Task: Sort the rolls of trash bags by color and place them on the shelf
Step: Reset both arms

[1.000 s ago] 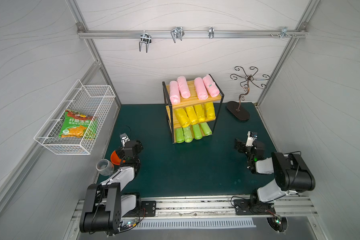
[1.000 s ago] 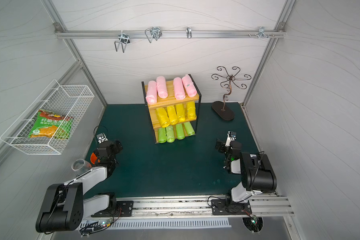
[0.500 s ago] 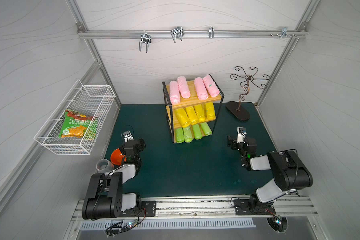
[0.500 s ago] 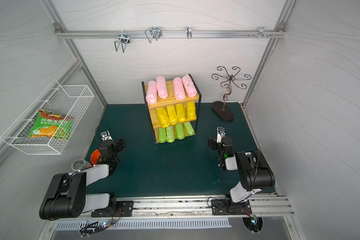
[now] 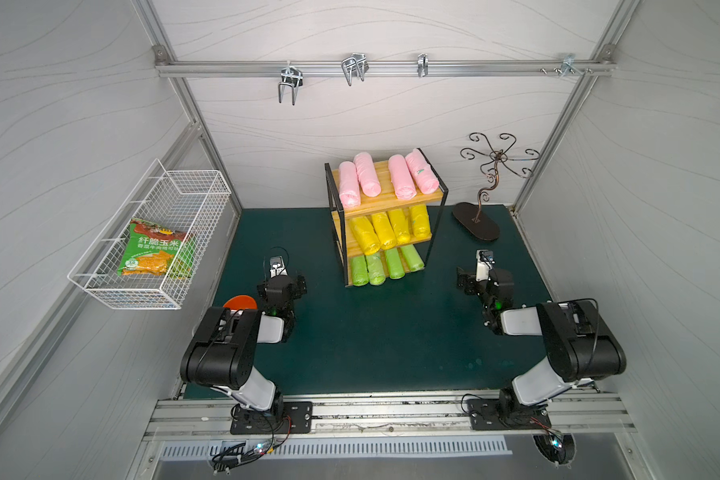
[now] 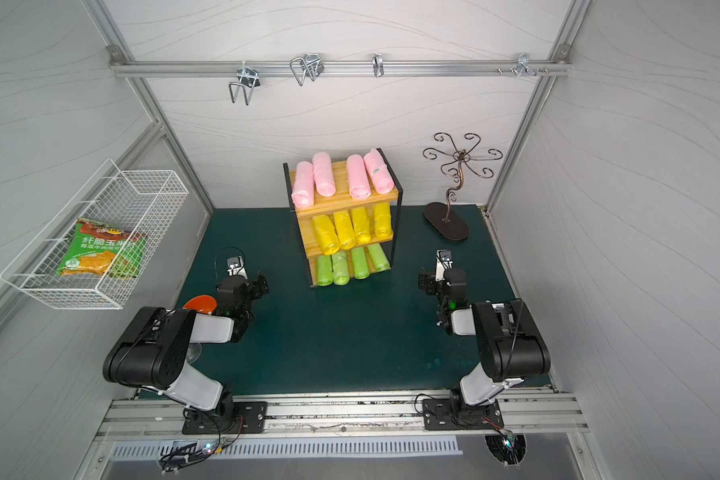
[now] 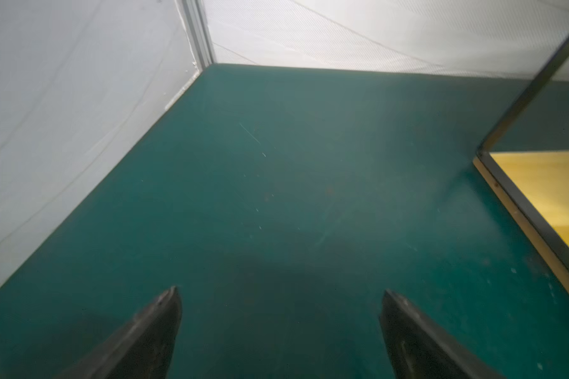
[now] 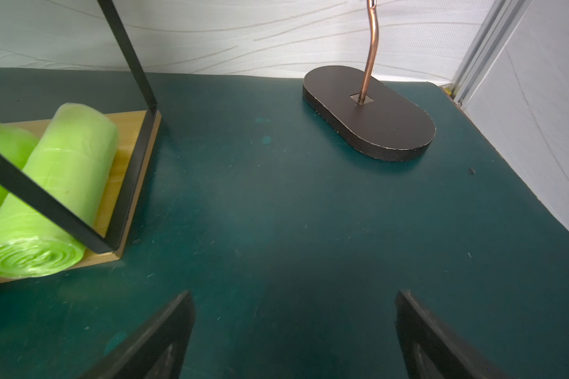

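Low on the left in both top views, the left fingers stand wide open over the green desk, holding nothing. Middle of the frame, the shelf holds all the rolls: pink on top, yellow next, green lowest. Over on the right, the right fingers are open and empty too. Sorting looks done, so both arms should rest clear of the shelf, bumping nothing.

The left arm hides most of what seems an orange bowl. The right wrist view's edge cuts off the shelf and one green roll.
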Controlling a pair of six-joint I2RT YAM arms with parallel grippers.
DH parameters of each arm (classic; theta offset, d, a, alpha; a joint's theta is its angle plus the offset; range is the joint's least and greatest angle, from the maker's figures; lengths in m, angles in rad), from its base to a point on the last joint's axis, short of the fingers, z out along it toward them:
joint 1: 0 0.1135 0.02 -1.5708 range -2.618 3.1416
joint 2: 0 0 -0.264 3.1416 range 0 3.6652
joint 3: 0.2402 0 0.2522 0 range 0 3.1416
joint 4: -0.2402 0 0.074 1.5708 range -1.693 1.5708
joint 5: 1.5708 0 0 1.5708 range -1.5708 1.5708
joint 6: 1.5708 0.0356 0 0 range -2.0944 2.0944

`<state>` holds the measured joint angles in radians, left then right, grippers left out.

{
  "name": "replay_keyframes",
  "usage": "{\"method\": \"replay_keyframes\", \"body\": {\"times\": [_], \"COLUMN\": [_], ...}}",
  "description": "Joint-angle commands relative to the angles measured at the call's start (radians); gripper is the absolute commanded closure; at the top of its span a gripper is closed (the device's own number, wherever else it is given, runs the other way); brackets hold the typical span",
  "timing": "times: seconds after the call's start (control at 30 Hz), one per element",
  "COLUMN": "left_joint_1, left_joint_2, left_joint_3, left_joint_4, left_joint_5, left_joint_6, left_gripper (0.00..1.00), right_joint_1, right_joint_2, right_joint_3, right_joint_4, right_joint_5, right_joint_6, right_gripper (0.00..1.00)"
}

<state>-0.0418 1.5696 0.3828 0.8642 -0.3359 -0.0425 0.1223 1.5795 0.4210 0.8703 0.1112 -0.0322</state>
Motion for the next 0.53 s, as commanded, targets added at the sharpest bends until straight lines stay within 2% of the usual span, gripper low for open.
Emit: {"method": "replay_keyframes", "body": {"times": [0.0, 0.43, 0.5], "left_joint_1": [0.011, 0.0, -0.001], "left_joint_2": [-0.008, -0.011, -0.011], "left_joint_3": [0.025, 0.016, 0.017], "left_joint_4": [0.015, 0.029, 0.03], "left_joint_5": [0.013, -0.004, -0.005], "left_joint_6": [-0.008, -0.002, -0.002], "left_gripper": [0.01, 0.01, 0.01], "right_joint_1": [-0.006, -0.024, -0.044], "right_joint_2": [-0.001, 0.003, 0.001], "right_joint_3": [0.009, 0.022, 0.025], "right_joint_4": [-0.036, -0.056, -0.065], "right_joint_5": [-0.021, -0.062, -0.108], "right_joint_6": [0.008, 0.016, 0.025], "right_gripper": [0.01, 0.01, 0.01]}}
